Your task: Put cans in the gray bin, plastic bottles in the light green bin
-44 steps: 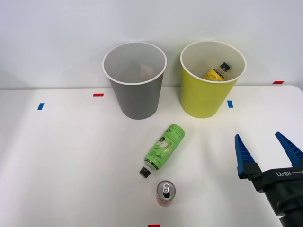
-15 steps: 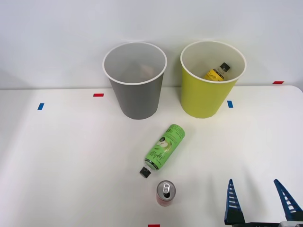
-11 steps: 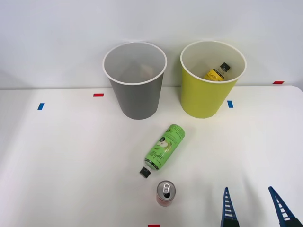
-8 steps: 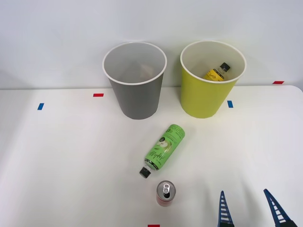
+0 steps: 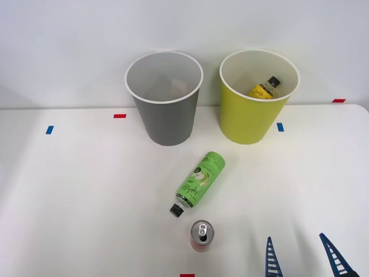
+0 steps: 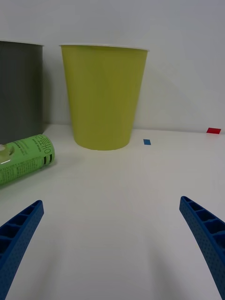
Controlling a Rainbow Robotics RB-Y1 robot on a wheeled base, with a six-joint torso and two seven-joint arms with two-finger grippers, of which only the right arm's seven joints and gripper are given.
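The white table (image 5: 75,196) carries everything, and the gray bin (image 5: 165,109) serves as the mark. Just to the right of it, not touching, stands the light green bin (image 5: 253,112), with a yellow-labelled bottle (image 5: 264,88) leaning inside, its lower part hidden by the wall. Something pale lies within the gray bin, too dim to name. In front of the gray bin, well apart, a green-labelled bottle (image 5: 199,182) lies on its side, black cap toward the robot. Nearer still stands a red can (image 5: 201,235), upright. Right of the can, the right gripper (image 5: 302,259) has its jaws spread wide, holding nothing, its body cut off by the frame edge. Small red and blue tape marks dot the table.
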